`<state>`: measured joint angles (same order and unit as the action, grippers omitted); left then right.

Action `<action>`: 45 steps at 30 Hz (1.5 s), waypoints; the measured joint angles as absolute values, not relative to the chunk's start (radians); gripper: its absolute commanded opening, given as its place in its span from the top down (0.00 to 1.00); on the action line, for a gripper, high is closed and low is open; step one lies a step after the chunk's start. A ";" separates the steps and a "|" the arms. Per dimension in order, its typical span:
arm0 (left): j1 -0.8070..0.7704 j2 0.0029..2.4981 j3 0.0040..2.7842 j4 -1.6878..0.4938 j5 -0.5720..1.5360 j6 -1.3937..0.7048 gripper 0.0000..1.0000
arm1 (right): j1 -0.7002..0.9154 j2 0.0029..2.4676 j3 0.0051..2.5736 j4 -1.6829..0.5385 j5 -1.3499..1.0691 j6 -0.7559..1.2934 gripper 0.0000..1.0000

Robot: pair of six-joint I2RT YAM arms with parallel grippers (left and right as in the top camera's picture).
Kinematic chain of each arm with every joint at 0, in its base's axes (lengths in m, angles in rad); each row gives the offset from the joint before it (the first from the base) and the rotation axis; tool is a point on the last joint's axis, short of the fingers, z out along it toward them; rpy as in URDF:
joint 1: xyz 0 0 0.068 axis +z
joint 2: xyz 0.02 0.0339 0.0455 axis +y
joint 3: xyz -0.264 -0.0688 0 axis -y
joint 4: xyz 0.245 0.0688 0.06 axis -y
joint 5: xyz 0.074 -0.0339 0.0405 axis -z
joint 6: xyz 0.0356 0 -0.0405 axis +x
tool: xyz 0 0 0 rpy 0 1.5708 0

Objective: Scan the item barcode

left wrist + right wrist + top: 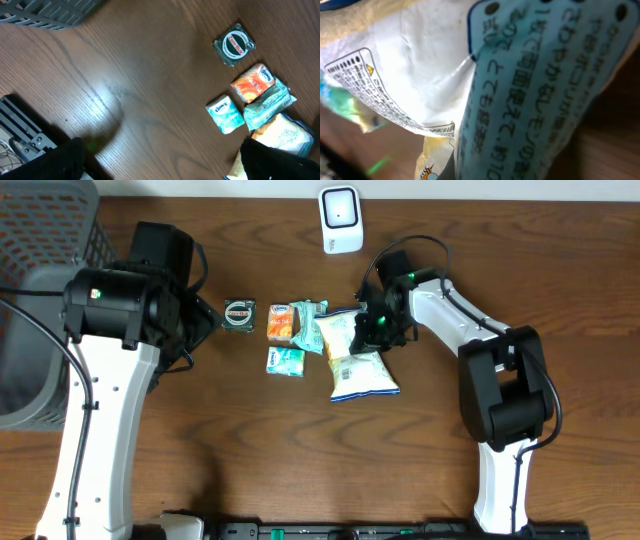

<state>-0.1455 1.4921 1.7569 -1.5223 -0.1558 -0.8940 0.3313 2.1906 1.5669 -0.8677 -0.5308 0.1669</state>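
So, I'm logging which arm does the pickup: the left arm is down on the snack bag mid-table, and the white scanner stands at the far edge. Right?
Wrong arm: the overhead view shows that it is the right gripper that is down on the snack bag. The white scanner does stand at the far edge.

Dark wooden table (300, 470), grey mesh basket (35, 240)

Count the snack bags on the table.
1. The bag lies just right of the teal pack. Others could be hidden beneath.
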 measured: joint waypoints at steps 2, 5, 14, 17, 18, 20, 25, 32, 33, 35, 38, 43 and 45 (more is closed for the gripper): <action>-0.146 1.492 1.757 -1.522 -0.156 -0.894 0.02 | 0.317 2.184 1.554 -0.859 -0.577 0.163 0.99; -0.146 1.492 1.757 -1.523 -0.156 -0.894 0.02 | 0.279 2.136 1.530 -0.836 -0.644 0.155 0.99; -0.146 1.492 1.757 -1.522 -0.156 -0.894 0.02 | 0.216 1.701 1.530 -0.667 -0.682 0.147 0.99; -0.146 1.492 1.757 -1.522 -0.156 -0.894 0.02 | 0.226 1.594 1.533 -0.602 -0.686 0.146 0.99; -0.146 1.492 1.757 -1.522 -0.156 -0.894 0.02 | 0.228 1.578 1.533 -0.589 -0.688 0.146 0.99; -0.146 1.492 1.757 -1.522 -0.156 -0.894 0.02 | 0.238 1.547 1.534 -0.552 -0.689 0.144 0.99; -0.146 1.492 1.757 -1.522 -0.156 -0.894 0.02 | 0.258 1.533 1.534 -0.496 -0.692 0.143 0.99; -0.146 1.492 1.757 -1.522 -0.156 -0.894 0.02 | 0.272 1.533 1.534 -0.492 -0.692 0.144 0.99; -0.146 1.492 1.757 -1.522 -0.156 -0.894 0.02 | 0.277 1.533 1.534 -0.492 -0.693 0.143 0.99; -0.146 1.492 1.757 -1.522 -0.156 -0.894 0.02 | 0.285 1.533 1.534 -0.491 -0.693 0.144 0.99; -0.146 1.492 1.757 -1.522 -0.156 -0.894 0.02 | 0.286 1.533 1.534 -0.491 -0.695 0.144 0.99; -0.146 1.492 1.757 -1.522 -0.156 -0.894 0.02 | 0.287 1.533 1.534 -0.496 -0.686 0.144 0.99; -0.146 1.492 1.757 -1.522 -0.156 -0.894 0.02 | 0.292 1.533 1.534 -0.501 -0.677 0.144 0.99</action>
